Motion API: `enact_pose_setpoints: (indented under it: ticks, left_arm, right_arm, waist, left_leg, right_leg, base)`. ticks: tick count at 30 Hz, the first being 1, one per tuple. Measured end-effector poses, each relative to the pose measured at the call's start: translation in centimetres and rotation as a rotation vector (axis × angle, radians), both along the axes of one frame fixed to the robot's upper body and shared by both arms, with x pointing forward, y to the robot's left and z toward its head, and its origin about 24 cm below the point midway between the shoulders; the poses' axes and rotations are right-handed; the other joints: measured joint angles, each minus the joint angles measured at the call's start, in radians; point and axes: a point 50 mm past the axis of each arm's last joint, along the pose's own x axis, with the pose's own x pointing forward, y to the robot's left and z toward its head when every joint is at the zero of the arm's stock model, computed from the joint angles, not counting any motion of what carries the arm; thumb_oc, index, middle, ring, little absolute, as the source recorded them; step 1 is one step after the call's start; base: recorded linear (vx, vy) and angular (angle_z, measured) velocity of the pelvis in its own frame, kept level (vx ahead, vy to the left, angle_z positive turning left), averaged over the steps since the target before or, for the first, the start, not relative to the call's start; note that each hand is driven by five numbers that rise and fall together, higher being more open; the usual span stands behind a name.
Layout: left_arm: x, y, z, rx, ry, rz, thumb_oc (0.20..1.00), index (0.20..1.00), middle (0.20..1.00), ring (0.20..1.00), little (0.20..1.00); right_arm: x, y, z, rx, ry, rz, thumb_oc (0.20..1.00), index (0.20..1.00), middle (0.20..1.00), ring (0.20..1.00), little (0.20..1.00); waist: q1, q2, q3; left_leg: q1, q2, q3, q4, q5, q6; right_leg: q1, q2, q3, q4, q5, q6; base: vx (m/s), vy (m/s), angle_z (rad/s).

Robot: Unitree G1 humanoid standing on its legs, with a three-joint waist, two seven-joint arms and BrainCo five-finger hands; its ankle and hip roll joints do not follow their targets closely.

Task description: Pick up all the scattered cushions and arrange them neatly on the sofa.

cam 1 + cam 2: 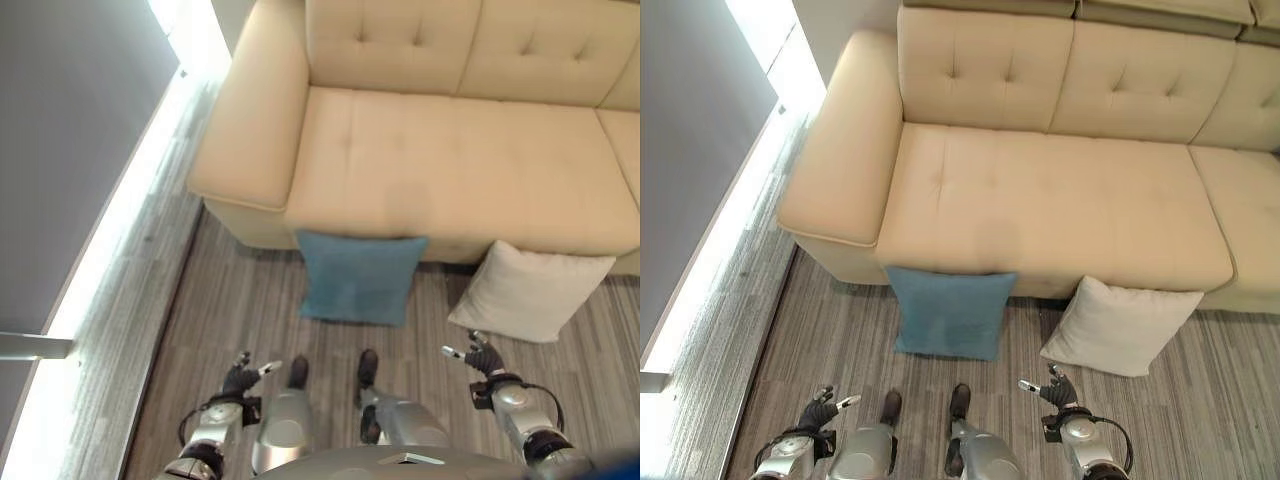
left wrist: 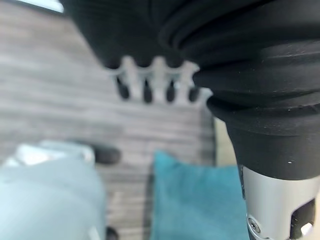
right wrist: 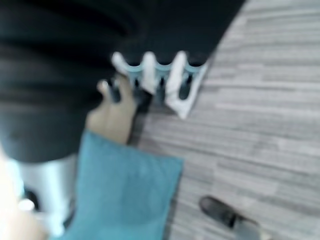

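While I look down through the head camera, I see the beige sofa (image 1: 1040, 190) in front of me, and its seat has nothing on it. Two cushions are on the grey striped floor (image 1: 820, 350), both leaning against the front of the sofa. The blue cushion (image 1: 950, 312) stands just below the left part of the seat, near the armrest (image 1: 840, 150). The white cushion (image 1: 1115, 325) leans beside it on my right, with a small gap of floor between the two.

My left hand (image 1: 240, 378) hangs low at the lower left, above the floor and well apart from the blue cushion. In the left wrist view its fingers (image 2: 147, 82) point straight out in a row and hold nothing. My right hand (image 1: 482, 358) is at the lower right, just below the lower corner of the white cushion, but I cannot tell if it touches it. In the right wrist view its fingers (image 3: 150, 75) seem relaxed and not curled around anything, and the blue cushion appears past them with the white one behind.
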Motion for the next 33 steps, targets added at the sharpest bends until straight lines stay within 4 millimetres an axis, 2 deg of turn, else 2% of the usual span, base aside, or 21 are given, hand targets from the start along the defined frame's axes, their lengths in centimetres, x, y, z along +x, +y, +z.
enact_pose_setpoints:
  ticks: [1,2,4,6,7,8,9,10,11,13,16,19,22,27,28,33]
  left_arm:
    - [1.1,-0.3,0.7,0.001,-0.048,-0.011,1.000,1.000,1.000,1.000,1.000]
    - [2.2,-0.4,1.3,0.000,-0.091,-0.008,1.000,1.000,1.000,1.000,1.000]
    - [4.4,-0.3,2.7,0.010,-0.161,-0.004,1.000,1.000,1.000,1.000,1.000]
    - [6.8,0.2,4.6,0.039,-0.255,-0.006,1.000,1.000,1.000,1.000,1.000]
    - [9.6,0.4,7.4,0.055,-0.381,0.003,1.000,1.000,1.000,1.000,1.000]
    - [11.4,0.4,9.2,0.060,-0.452,0.011,1.000,1.000,1.000,1.000,1.000]
    - [13.0,0.6,11.0,0.073,-0.513,0.029,1.000,1.000,1.000,1.000,1.000]
    - [13.4,0.6,11.5,0.071,-0.530,0.043,1.000,1.000,1.000,1.000,1.000]
    - [15.1,0.3,13.3,0.077,-0.587,0.060,1.000,1.000,1.000,1.000,1.000]
    - [17.6,-0.3,16.4,0.113,-0.661,0.049,1.000,1.000,1.000,1.000,1.000]
    - [19.9,-1.2,19.9,0.117,-0.745,0.051,1.000,1.000,1.000,1.000,1.000]
    - [21.1,-2.3,22.5,0.115,-0.830,0.034,1.000,1.000,1.000,1.000,1.000]
    - [22.3,-3.9,25.5,0.100,-0.914,0.008,1.000,1.000,1.000,1.000,1.000]
    - [23.5,-4.5,31.0,0.131,-1.052,-0.015,1.000,1.000,1.000,1.000,1.000]
    - [23.5,-4.4,31.5,0.136,-1.064,-0.010,1.000,1.000,1.000,1.000,1.000]
    - [23.9,-5.7,36.3,0.156,-1.191,-0.041,1.000,1.000,1.000,1.000,1.000]
  right_arm:
    - [0.8,-0.6,0.7,-0.012,-0.032,-0.012,1.000,1.000,1.000,1.000,1.000]
    - [1.4,-0.8,1.1,-0.014,-0.049,-0.022,1.000,1.000,1.000,1.000,1.000]
    - [2.2,-0.3,1.4,-0.004,-0.072,-0.028,1.000,1.000,1.000,1.000,1.000]
    - [3.8,0.2,2.4,-0.003,-0.124,-0.020,1.000,1.000,1.000,1.000,1.000]
    - [5.7,0.4,3.8,-0.007,-0.187,-0.024,1.000,1.000,1.000,1.000,1.000]
    - [7.1,0.8,4.8,-0.006,-0.232,-0.024,1.000,1.000,1.000,1.000,1.000]
    - [9.5,1.7,6.9,-0.005,-0.312,-0.009,1.000,1.000,1.000,1.000,1.000]
    - [10.1,1.8,7.5,-0.008,-0.337,-0.013,1.000,1.000,1.000,1.000,1.000]
    - [12.6,1.8,10.4,-0.039,-0.441,-0.020,1.000,1.000,1.000,1.000,1.000]
    - [15.6,2.1,14.6,-0.088,-0.564,-0.019,1.000,1.000,1.000,1.000,1.000]
    - [18.0,2.8,19.2,-0.117,-0.706,-0.042,1.000,1.000,1.000,1.000,1.000]
    - [19.0,3.0,21.9,-0.133,-0.788,-0.060,1.000,1.000,1.000,1.000,1.000]
    - [19.5,2.0,24.6,-0.195,-0.865,-0.095,1.000,1.000,1.000,1.000,1.000]
    - [20.2,1.3,30.0,-0.247,-1.017,-0.130,1.000,1.000,1.000,1.000,1.000]
    - [20.3,1.2,30.8,-0.258,-1.039,-0.136,1.000,1.000,1.000,1.000,1.000]
    - [20.2,-0.4,35.3,-0.346,-1.137,-0.151,1.000,1.000,1.000,1.000,1.000]
  waist:
    - [-0.002,0.020,0.015]
    - [-0.002,0.025,0.039]
    - [-0.003,0.011,0.058]
    - [0.003,-0.006,0.083]
    - [0.008,-0.014,0.124]
    - [0.009,-0.018,0.163]
    - [0.013,-0.034,0.180]
    - [0.013,-0.038,0.184]
    - [0.011,-0.044,0.185]
    - [-0.008,-0.045,0.209]
    - [-0.027,-0.049,0.216]
    - [-0.041,-0.048,0.216]
    - [-0.047,-0.048,0.216]
    - [-0.063,-0.047,0.216]
    - [-0.065,-0.046,0.216]
    - [-0.066,-0.034,0.220]
  left_leg:
    - [-0.042,-0.002,-0.003,0.025,0.022,0.011]
    - [-0.061,-0.005,0.001,0.031,0.057,0.011]
    - [-0.098,-0.034,0.027,0.049,0.060,0.024]
    - [-0.175,-0.053,0.061,0.096,0.043,0.054]
    - [-0.265,-0.068,0.077,0.151,0.041,0.073]
    - [-0.309,-0.075,0.079,0.185,0.035,0.081]
    - [-0.370,-0.083,0.085,0.225,0.025,0.086]
    - [-0.398,-0.083,0.089,0.244,0.018,0.088]
    - [-0.498,-0.084,0.099,0.282,0.011,0.089]
    - [-0.595,-0.088,0.100,0.311,0.012,0.087]
    - [-0.680,-0.090,0.108,0.329,0.021,0.092]
    - [-0.724,-0.089,0.113,0.338,0.019,0.090]
    - [-0.775,-0.088,0.114,0.354,0.016,0.086]
    - [-0.895,-0.084,0.116,0.421,0.003,0.078]
    - [-0.922,-0.082,0.119,0.437,0.002,0.076]
    - [-1.175,-0.075,0.135,0.607,-0.029,0.068]
  right_leg:
    - [-0.060,0.001,0.004,0.054,-0.013,-0.001]
    - [-0.086,-0.004,0.011,0.081,-0.013,0.004]
    - [-0.144,-0.031,0.040,0.122,-0.017,0.027]
    - [-0.229,-0.053,0.064,0.171,-0.028,0.039]
    - [-0.313,-0.076,0.070,0.211,-0.024,0.054]
    - [-0.355,-0.085,0.073,0.244,-0.026,0.054]
    - [-0.415,-0.090,0.085,0.275,-0.027,0.056]
    - [-0.442,-0.090,0.089,0.289,-0.034,0.063]
    - [-0.540,-0.095,0.094,0.321,-0.036,0.059]
    - [-0.632,-0.098,0.096,0.342,-0.028,0.061]
    - [-0.725,-0.098,0.108,0.358,-0.012,0.059]
    - [-0.776,-0.098,0.114,0.379,-0.014,0.056]
    - [-0.834,-0.098,0.115,0.403,-0.022,0.049]
    - [-0.962,-0.097,0.116,0.483,-0.041,0.038]
    - [-0.992,-0.096,0.119,0.504,-0.044,0.035]
    - [-1.249,-0.088,0.143,0.664,-0.071,0.037]
  base:
    - [-0.13,0.194,-0.60]
    - [-0.10,0.176,-0.27]
    - [-0.09,0.147,-0.24]
    - [-0.09,0.104,-0.35]
    - [-0.09,0.095,-0.10]
    - [-0.09,0.103,0.00]
    - [-0.09,0.104,0.03]
    - [-0.03,0.055,-0.11]
    - [-0.02,0.033,-0.06]
    - [-0.04,0.031,0.00]
    - [-0.05,0.032,-0.04]
    - [-0.02,-0.012,-0.04]
    - [0.00,0.000,0.00]
    - [0.00,-0.008,0.00]
    - [0.00,0.000,0.00]
    - [0.01,-0.022,-0.03]
